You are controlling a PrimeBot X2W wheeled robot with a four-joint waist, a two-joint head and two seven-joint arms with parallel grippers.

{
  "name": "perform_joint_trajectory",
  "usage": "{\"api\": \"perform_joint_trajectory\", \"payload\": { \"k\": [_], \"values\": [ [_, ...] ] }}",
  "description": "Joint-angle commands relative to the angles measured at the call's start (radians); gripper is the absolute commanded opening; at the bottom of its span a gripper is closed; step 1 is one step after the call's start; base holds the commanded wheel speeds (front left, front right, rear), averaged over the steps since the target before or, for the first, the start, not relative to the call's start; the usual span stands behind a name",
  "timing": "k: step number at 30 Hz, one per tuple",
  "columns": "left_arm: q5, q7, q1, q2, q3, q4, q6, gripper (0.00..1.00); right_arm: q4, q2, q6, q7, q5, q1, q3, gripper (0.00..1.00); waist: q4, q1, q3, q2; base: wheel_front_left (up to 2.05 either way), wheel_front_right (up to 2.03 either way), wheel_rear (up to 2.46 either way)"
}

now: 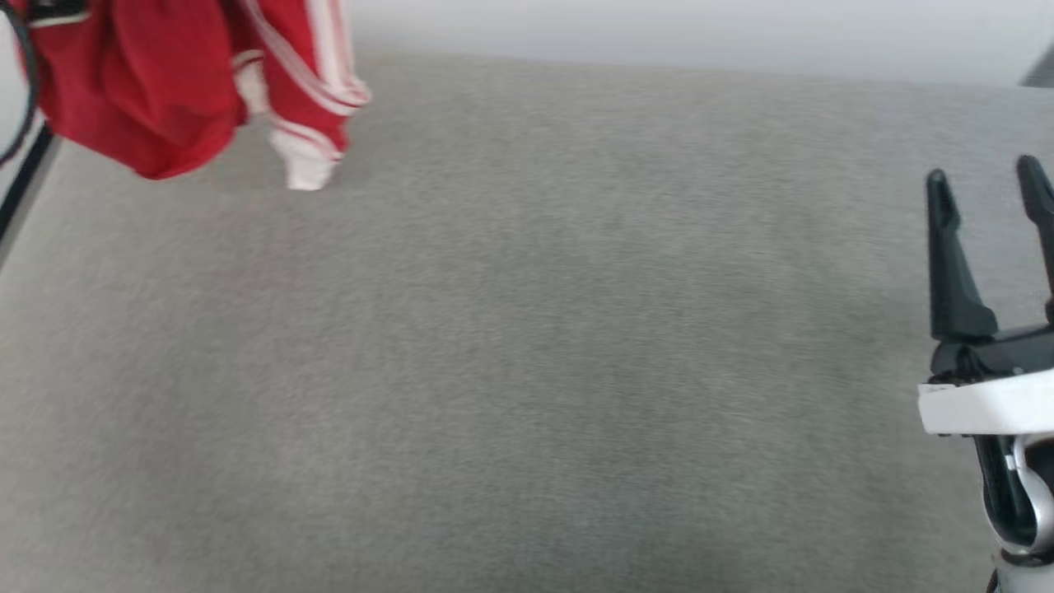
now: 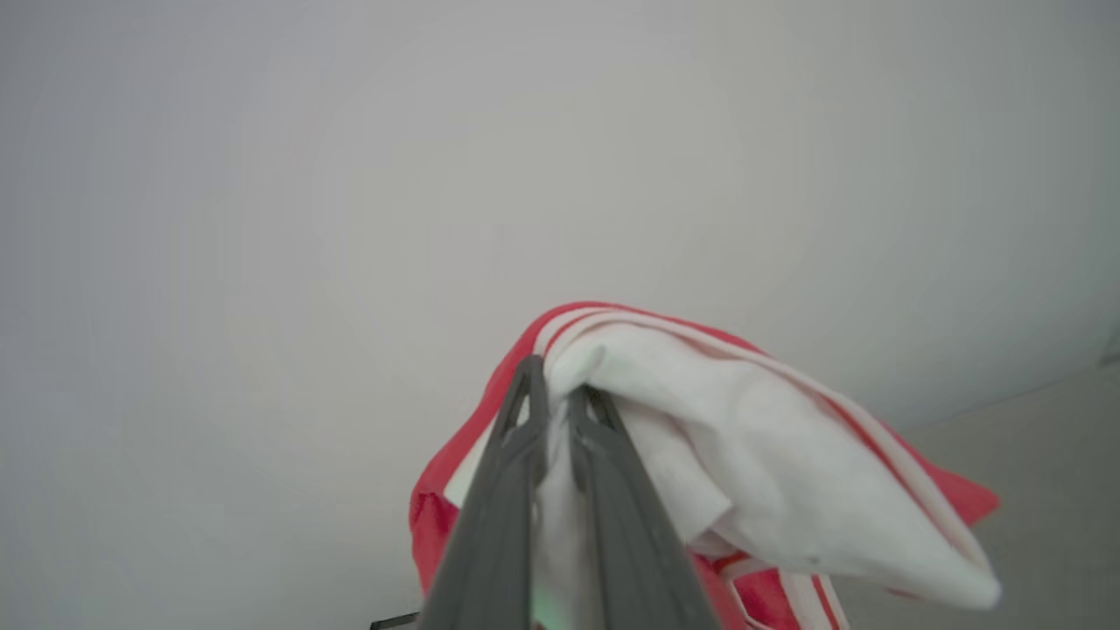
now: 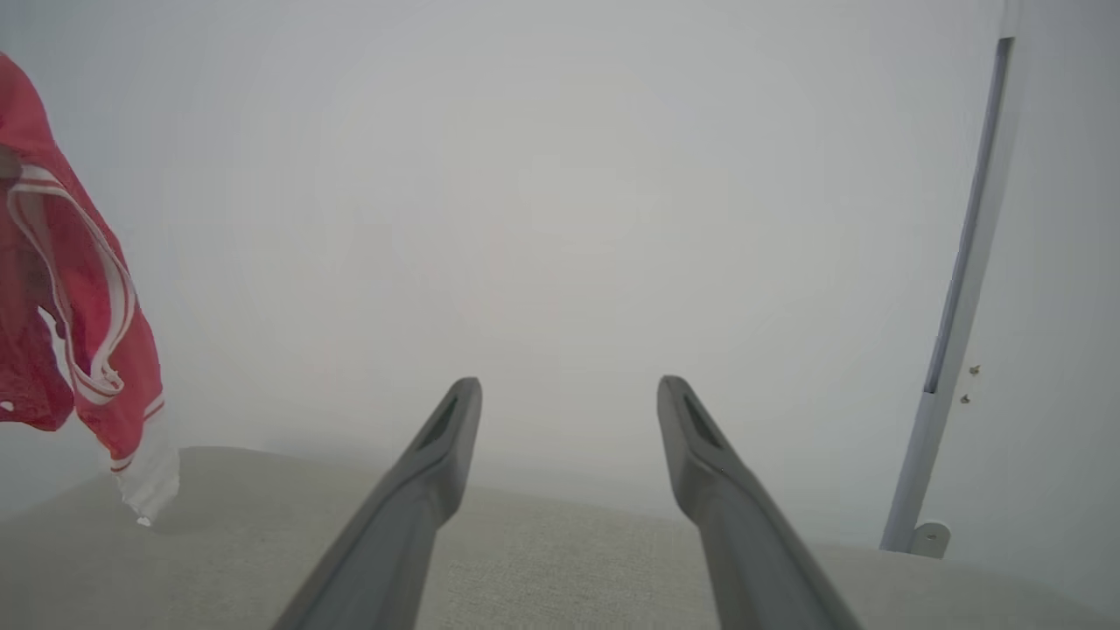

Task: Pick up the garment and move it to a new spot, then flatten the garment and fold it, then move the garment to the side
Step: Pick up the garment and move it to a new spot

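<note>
Up at the far left corner of the grey cloth-covered worktop (image 1: 527, 329), the garment (image 1: 165, 91) hangs in the air as a bunched red mass, with its striped trim and a white sleeve end (image 1: 306, 169) dangling lowest. The right wrist view shows that sleeve end close above the cloth surface, but whether it touches cannot be told. The left gripper (image 2: 557, 389) has its two dark fingers (image 2: 490, 525) pressed almost together on a fold of the garment (image 2: 787, 455), pinching white fabric at the striped edge, and the rest drapes away to one side of them. The right gripper (image 1: 984, 177) is by the right edge of the worktop, well apart from the garment, its fingers (image 3: 420, 490) spread wide with nothing between them, pointing toward the pale wall (image 3: 560, 175). A thin black cable (image 1: 25, 99) curves beside the garment at the left edge, and a pale upright post (image 3: 962, 289) stands against the wall beyond the right side.
</note>
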Motion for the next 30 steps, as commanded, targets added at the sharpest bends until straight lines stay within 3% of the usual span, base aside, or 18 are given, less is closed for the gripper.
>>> {"api": "perform_joint_trajectory", "payload": {
  "k": [1, 10, 17, 23, 30],
  "values": [
    [-0.008, 0.018, 0.015, 0.002, -0.001, -0.034, 0.007, 0.0, -0.001, 0.008, -0.001, -0.01, -0.006, 0.013, -0.007, 1.0, -0.036, 0.0, -0.011, 0.0, 0.0, 0.0, 0.0],
    [-0.074, 0.247, 0.152, 0.0, -0.042, -0.392, 0.09, 0.0, 0.012, 0.054, -0.001, -0.037, 0.002, 0.054, -0.067, 1.0, -0.166, 0.0, -0.007, 0.0, 0.0, 0.0, 0.0],
    [-0.123, 0.403, 0.343, -0.015, -0.13, -0.547, 0.167, 0.0, 0.061, 0.087, -0.001, -0.066, 0.02, 0.082, -0.049, 1.0, -0.249, 0.0, 0.003, 0.0, 0.0, 0.0, 0.0],
    [-0.176, 0.486, 0.514, -0.01, -0.193, -0.528, 0.208, 0.0, 0.122, 0.1, -0.001, -0.092, 0.04, 0.083, -0.013, 1.0, -0.3, 0.0, 0.017, 0.0, 0.0, 0.0, 0.0],
    [-0.226, 0.485, 0.648, -0.041, -0.245, -0.34, 0.194, 0.0, 0.174, 0.096, -0.001, -0.121, 0.051, 0.058, 0.026, 1.0, -0.343, 0.0, 0.038, 0.0, 0.0, 0.0, 0.0]
  ]
}}
